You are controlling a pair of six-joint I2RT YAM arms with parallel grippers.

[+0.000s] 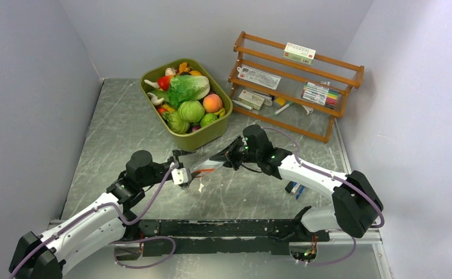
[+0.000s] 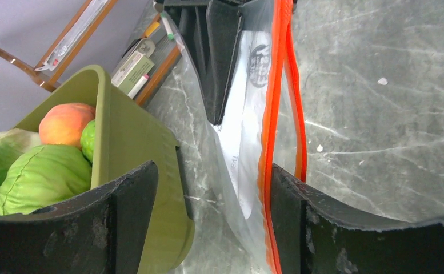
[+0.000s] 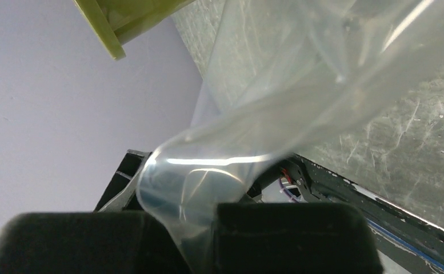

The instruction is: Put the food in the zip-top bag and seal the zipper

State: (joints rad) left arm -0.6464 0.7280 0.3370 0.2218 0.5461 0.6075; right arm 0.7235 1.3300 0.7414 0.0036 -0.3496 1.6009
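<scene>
The zip-top bag (image 1: 210,163) hangs clear and floppy above the table between my two grippers. My right gripper (image 1: 230,156) is shut on one end of it; the right wrist view shows the clear film (image 3: 254,114) pinched between the black pads (image 3: 291,234). My left gripper (image 1: 188,167) is open around the other end. In the left wrist view the orange-red zipper (image 2: 274,137) runs up along the inner face of the right finger (image 2: 299,222), and the left finger (image 2: 122,217) stands apart from the bag. The food, with a cabbage (image 1: 191,110), a peach (image 1: 212,103) and lettuce (image 1: 187,87), lies in the tub.
The olive-green tub (image 1: 200,138) stands just behind the bag, close beside my left gripper (image 2: 214,182). A wooden rack (image 1: 296,87) with boxes and pens stands at the back right. A blue-handled tool (image 1: 295,189) lies by the right arm.
</scene>
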